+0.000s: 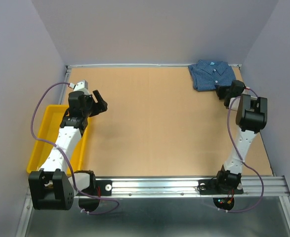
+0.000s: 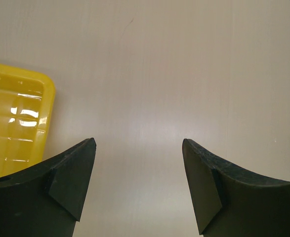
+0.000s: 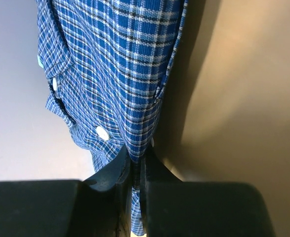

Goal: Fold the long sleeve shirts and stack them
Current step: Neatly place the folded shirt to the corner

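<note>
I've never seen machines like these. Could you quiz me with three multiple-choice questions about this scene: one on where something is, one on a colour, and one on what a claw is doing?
1. Where on the table does the blue checked shirt lie?
A. Far right corner
B. Middle
C. Near left corner

2. What colour is the tray at the table's left edge?
A. Red
B. Yellow
C. Green

3. What is the right gripper doing?
A. Standing open over bare table
B. Shut on the shirt's fabric
C. Resting in the tray

Answers:
1 A: the top view shows the shirt by the back wall, on the right.
2 B: the tray is bright yellow in both the top and left wrist views.
3 B: the right wrist view shows checked cloth pinched between its closed jaws. The left gripper is the open one.
</note>
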Available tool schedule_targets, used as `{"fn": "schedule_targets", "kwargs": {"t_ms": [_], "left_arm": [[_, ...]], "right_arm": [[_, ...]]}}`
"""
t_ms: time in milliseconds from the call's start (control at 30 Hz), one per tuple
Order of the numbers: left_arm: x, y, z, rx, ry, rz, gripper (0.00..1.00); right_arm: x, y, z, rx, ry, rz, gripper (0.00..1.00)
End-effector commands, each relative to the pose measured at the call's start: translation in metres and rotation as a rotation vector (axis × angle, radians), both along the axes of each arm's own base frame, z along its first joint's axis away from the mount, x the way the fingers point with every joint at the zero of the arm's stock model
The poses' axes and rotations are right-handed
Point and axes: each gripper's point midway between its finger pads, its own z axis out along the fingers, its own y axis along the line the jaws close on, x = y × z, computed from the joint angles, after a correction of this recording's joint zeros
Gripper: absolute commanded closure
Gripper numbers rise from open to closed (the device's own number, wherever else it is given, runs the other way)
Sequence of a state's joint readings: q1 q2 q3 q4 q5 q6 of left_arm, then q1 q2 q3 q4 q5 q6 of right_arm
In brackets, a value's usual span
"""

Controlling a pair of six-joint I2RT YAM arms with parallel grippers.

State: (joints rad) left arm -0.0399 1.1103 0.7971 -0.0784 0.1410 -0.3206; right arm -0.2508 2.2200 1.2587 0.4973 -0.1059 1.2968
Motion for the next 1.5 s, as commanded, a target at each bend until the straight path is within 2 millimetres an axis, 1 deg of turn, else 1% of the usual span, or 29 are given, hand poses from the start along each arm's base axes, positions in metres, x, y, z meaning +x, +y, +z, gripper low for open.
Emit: {"fn": "schedule_targets", "kwargs": {"t_ms": [0,67,100,133,200,233,267,367,400,433,467,500,567,600,700,733,800,833,867,900,933,967,1067,1100,1167,1200,1267,1300,1467], "left_arm": [[0.006,0.006,0.014,0.015,-0.055,0.006,0.17],[0.007,0.006,0.014,0.011,-0.055,0.003,0.18],[0.007,0.006,0.013,0.009,-0.053,0.002,0.18],[0.007,0.005,0.014,0.006,-0.058,-0.002,0.17],[0.007,0.005,0.017,0.002,-0.067,-0.004,0.18],[0.007,0.005,0.019,-0.003,-0.072,-0.003,0.18],[0.006,0.004,0.018,-0.009,-0.075,-0.005,0.18],[0.002,-0.002,0.036,-0.055,-0.102,-0.022,0.18],[-0.001,-0.005,0.049,-0.069,-0.127,-0.029,0.17],[-0.004,-0.007,0.064,-0.083,-0.142,-0.037,0.17],[-0.009,-0.007,0.081,-0.084,-0.178,-0.035,0.17],[-0.013,-0.005,0.092,-0.081,-0.194,-0.028,0.17],[-0.025,0.004,0.120,-0.050,-0.222,0.012,0.18],[-0.035,0.008,0.139,-0.037,-0.262,0.029,0.17],[-0.069,0.025,0.186,0.015,-0.333,0.110,0.09],[-0.078,0.030,0.198,0.029,-0.354,0.131,0.08],[-0.111,0.047,0.231,0.066,-0.427,0.211,0.01],[-0.123,0.052,0.242,0.078,-0.454,0.239,0.01],[-0.142,0.065,0.257,0.098,-0.468,0.313,0.01],[-0.149,0.066,0.261,0.086,-0.472,0.327,0.01],[-0.165,0.078,0.266,0.089,-0.477,0.398,0.01],[-0.173,0.083,0.268,0.084,-0.488,0.429,0.01],[-0.196,0.090,0.269,0.052,-0.522,0.481,0.01],[-0.211,0.089,0.273,0.045,-0.568,0.460,0.01],[-0.220,0.080,0.276,0.037,-0.629,0.389,0.01],[-0.236,0.082,0.279,0.029,-0.675,0.390,0.01],[-0.246,0.086,0.273,0.030,-0.683,0.399,0.01],[-0.254,0.087,0.272,0.026,-0.700,0.399,0.01],[-0.272,0.102,0.255,-0.011,-0.735,0.469,0.01]], "right_arm": [[0.017,-0.006,-0.004,-0.017,0.035,0.033,0.99],[0.020,-0.003,-0.011,0.003,0.045,0.043,0.95],[0.019,-0.001,-0.011,0.011,0.046,0.053,0.86],[0.015,0.000,-0.011,0.006,0.051,0.058,0.62],[0.009,0.002,-0.004,-0.010,0.049,0.068,0.33],[0.005,0.003,0.000,-0.035,0.049,0.084,0.25],[0.003,0.004,0.023,-0.062,0.015,0.095,0.20],[-0.017,0.012,0.041,-0.128,0.045,0.159,0.07],[-0.024,0.014,0.075,-0.162,0.000,0.175,0.06],[-0.039,0.017,0.072,-0.184,0.047,0.197,0.05],[-0.048,0.019,0.081,-0.206,0.055,0.206,0.05],[-0.058,0.019,0.118,-0.251,0.013,0.203,0.05],[-0.082,0.019,0.140,-0.331,0.049,0.225,0.04],[-0.098,0.018,0.177,-0.384,0.020,0.210,0.04],[-0.139,0.019,0.228,-0.514,0.033,0.223,0.00],[-0.159,0.019,0.239,-0.547,0.062,0.221,0.00],[-0.197,0.022,0.309,-0.681,-0.043,0.196,0.00],[-0.216,0.024,0.318,-0.707,-0.029,0.196,0.00],[-0.246,0.029,0.360,-0.782,-0.114,0.165,0.00],[-0.264,0.030,0.367,-0.806,-0.101,0.147,0.00],[-0.290,0.040,0.391,-0.839,-0.162,0.117,0.00],[-0.303,0.041,0.405,-0.861,-0.181,0.086,0.00],[-0.334,0.052,0.418,-0.913,-0.194,0.086,0.00],[-0.354,0.055,0.426,-0.935,-0.227,0.065,0.00],[-0.372,0.052,0.427,-0.977,-0.236,0.043,0.00],[-0.389,0.054,0.427,-0.988,-0.264,0.040,0.00],[-0.402,0.054,0.421,-1.013,-0.277,0.045,0.00],[-0.418,0.054,0.422,-1.026,-0.314,0.038,0.00],[-0.439,0.049,0.395,-1.075,-0.328,0.021,0.00]]}}
